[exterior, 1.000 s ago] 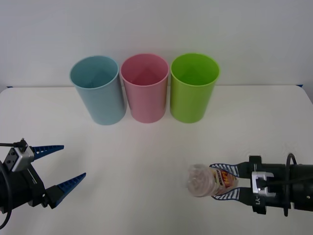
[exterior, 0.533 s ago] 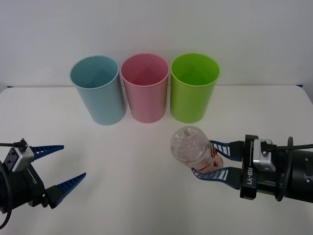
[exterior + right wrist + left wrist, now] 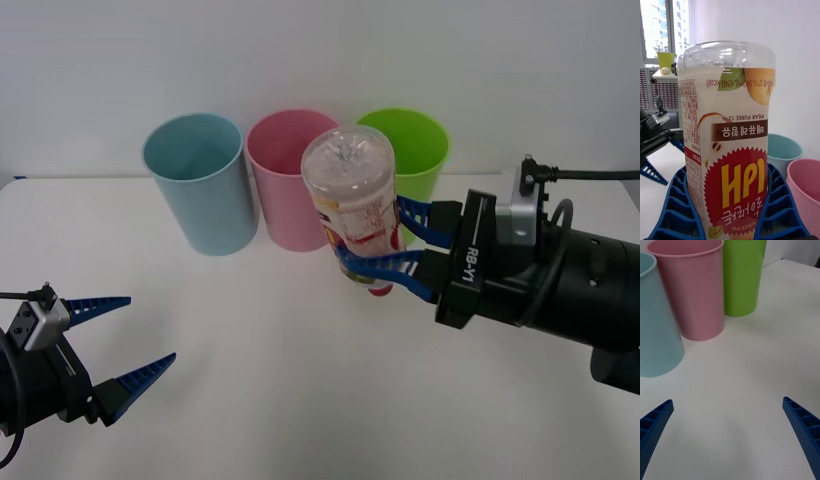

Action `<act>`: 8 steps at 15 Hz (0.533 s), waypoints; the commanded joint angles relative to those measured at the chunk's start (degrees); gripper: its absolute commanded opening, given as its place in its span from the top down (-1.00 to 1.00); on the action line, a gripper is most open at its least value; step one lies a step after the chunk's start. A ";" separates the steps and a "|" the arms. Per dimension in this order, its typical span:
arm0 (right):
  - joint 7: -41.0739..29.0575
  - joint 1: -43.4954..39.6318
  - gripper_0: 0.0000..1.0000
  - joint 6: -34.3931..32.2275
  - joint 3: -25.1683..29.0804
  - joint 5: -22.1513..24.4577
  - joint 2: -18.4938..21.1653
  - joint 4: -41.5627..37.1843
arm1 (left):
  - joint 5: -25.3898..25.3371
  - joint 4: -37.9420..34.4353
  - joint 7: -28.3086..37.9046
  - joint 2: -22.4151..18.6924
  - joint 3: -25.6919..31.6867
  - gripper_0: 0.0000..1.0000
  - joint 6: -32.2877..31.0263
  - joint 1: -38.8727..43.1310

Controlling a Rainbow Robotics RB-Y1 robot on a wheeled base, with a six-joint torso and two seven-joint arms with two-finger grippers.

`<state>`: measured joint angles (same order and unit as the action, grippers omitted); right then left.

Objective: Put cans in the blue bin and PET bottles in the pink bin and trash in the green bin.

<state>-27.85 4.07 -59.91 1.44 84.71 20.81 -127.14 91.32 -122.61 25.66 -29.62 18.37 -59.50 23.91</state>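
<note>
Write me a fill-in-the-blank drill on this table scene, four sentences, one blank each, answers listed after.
1. The right pincer is shut on the clear plastic PET bottle, holding it above the ____ table.
2. Of the three tall tapered plastic bins, the pastel pink bin stands in the ____.
3. The light blue bin stands on the pink bin's ____ side.
4. The left pincer, low near the table's front edge, is ____ and holds nothing; the lime green bin is farthest from it.

Missing words: white; middle; left; open
</note>
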 commanded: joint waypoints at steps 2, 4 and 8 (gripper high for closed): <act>-6.78 9.99 1.00 12.97 -9.08 9.34 -0.07 6.64 | 0.00 0.00 0.00 0.00 0.00 -1.00 0.00 0.00; -7.22 16.85 1.00 18.34 -12.25 12.32 -1.91 14.38 | 0.00 0.00 0.00 0.00 0.00 -1.00 0.00 0.00; -7.75 29.59 1.00 22.55 -11.46 16.72 -8.06 29.58 | 0.00 0.00 0.00 0.00 0.00 -1.00 0.00 0.00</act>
<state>-35.51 31.65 -38.41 -10.14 100.88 13.48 -100.14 91.32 -122.61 25.66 -29.62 18.37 -59.50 23.91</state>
